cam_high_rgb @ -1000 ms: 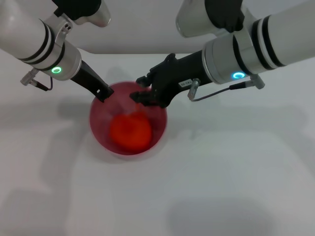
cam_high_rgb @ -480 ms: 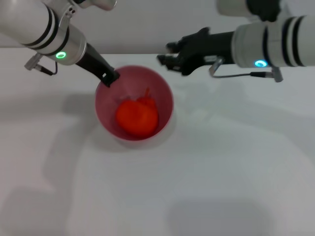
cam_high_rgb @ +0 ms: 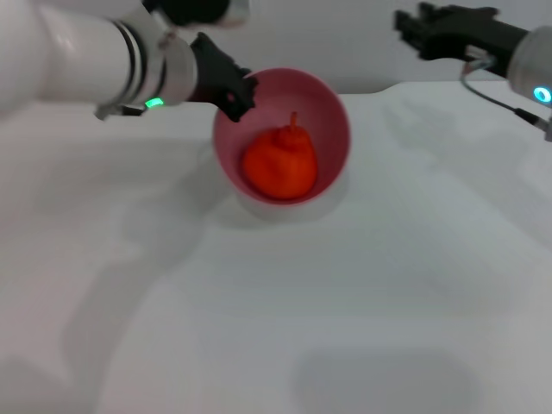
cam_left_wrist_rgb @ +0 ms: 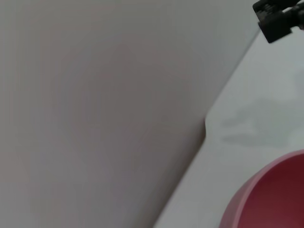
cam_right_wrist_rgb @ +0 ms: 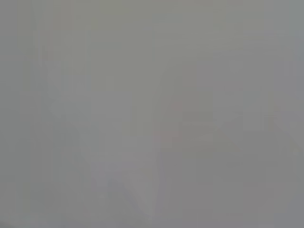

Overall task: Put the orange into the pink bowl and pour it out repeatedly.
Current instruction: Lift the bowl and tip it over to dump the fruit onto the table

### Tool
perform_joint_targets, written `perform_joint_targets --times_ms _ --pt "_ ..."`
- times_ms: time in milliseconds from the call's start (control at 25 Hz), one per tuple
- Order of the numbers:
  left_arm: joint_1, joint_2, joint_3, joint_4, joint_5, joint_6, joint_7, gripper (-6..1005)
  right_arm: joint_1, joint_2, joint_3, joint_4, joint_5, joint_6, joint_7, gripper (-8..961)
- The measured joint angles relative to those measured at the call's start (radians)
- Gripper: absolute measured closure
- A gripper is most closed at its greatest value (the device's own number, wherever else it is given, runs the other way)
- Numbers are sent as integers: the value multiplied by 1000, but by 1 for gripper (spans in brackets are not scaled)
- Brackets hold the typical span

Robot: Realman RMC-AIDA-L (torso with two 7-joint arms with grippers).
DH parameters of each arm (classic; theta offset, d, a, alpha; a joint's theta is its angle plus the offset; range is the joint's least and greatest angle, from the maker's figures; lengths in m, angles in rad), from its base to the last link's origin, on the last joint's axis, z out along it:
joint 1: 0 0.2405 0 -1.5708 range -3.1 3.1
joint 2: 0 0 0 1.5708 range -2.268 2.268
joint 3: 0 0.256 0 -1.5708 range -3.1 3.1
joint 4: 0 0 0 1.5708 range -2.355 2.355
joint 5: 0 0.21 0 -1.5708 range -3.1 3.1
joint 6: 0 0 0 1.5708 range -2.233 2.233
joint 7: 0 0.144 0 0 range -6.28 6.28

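The pink bowl [cam_high_rgb: 332, 129] is lifted off the white table and tilted, its opening turned toward me. The orange [cam_high_rgb: 279, 164] lies inside it against the lower wall, its stem nub up. My left gripper [cam_high_rgb: 236, 93] is shut on the bowl's rim at the upper left. Part of the bowl's rim [cam_left_wrist_rgb: 266, 199] shows in the left wrist view. My right gripper [cam_high_rgb: 423, 33] is at the far upper right, high and away from the bowl, holding nothing; it also shows far off in the left wrist view [cam_left_wrist_rgb: 280, 19]. The right wrist view shows only blank grey.
The white table [cam_high_rgb: 276, 302] spreads below the bowl, with the bowl's shadow under it. A grey wall [cam_left_wrist_rgb: 95, 95] runs behind the table's far edge.
My left gripper has raised the bowl with the orange up and to the right and tilted it more. My right gripper has drawn back to the upper right, away from the bowl.
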Motion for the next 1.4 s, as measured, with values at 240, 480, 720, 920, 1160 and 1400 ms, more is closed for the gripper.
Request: perform_joint_targets --times_ms 240,480,720,920,1160,1400 --pt "128 2 230 3 8 -420 24 957 -26 0 62 71 201 39 -97 609" --pt "214 0 393 -64 10 -813 74 958 -30 -2 73 61 228 40 -106 610" --pt "243 -3 589 -247 11 -1268 99 958 -7 -2 68 57 229 33 -106 610" --pt "271 -4 689 -330 7 -1514 102 958 3 -2 56 50 230 28 -107 609" --pt "317 -5 701 -344 5 -1666 136 958 -5 1 46 2 232 44 -116 610" --pt "353 -4 706 -348 4 -1768 164 958 -1 1 53 -9 232 46 -118 610"
